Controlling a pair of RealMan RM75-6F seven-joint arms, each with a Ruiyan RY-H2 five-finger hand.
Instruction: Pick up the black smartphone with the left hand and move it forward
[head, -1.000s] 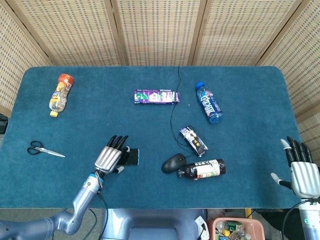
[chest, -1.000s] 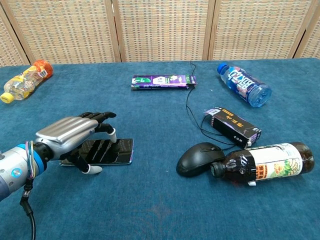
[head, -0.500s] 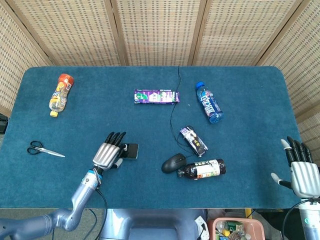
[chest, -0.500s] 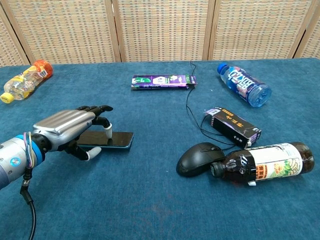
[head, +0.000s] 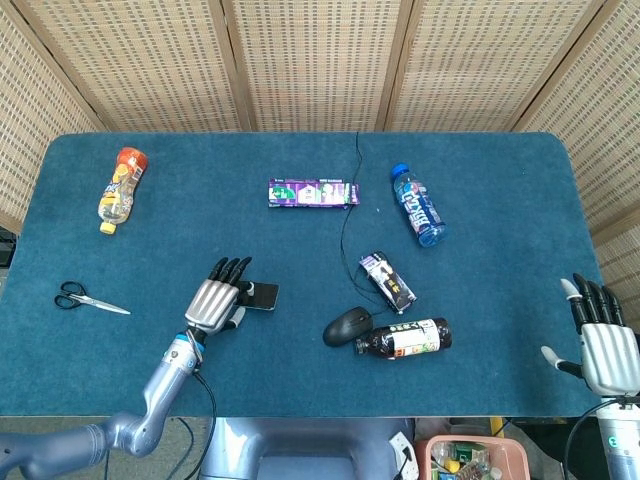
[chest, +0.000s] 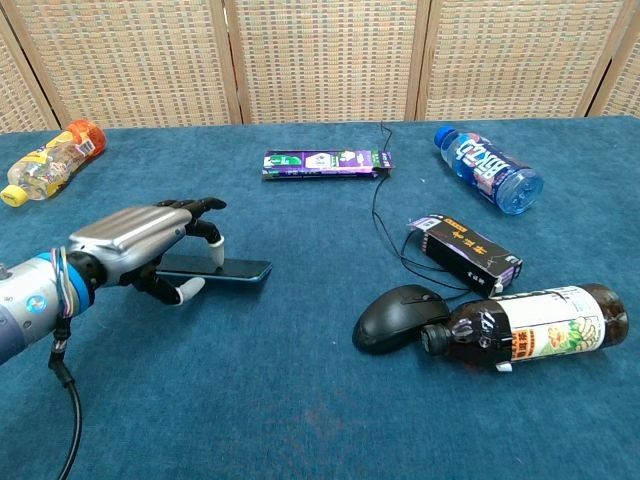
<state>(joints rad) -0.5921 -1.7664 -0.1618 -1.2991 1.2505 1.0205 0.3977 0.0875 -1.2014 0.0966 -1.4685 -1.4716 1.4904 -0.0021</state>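
Black and flat, the phone (chest: 222, 269) sits pinched in our left hand (chest: 135, 251), fingers above and thumb below, held tilted with its near edge off the table (chest: 300, 420). Our right hand (head: 607, 350) hovers at the table's right edge, fingers apart, holding nothing. A mouse (chest: 398, 317) lies well to the phone's right.

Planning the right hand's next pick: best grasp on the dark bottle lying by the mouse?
Take the dark bottle across its labelled body, coming from above. It lies on its side, cap against the mouse, so the neck is crowded while the body's far and near sides stand free for fingers and thumb. The right hand is open.
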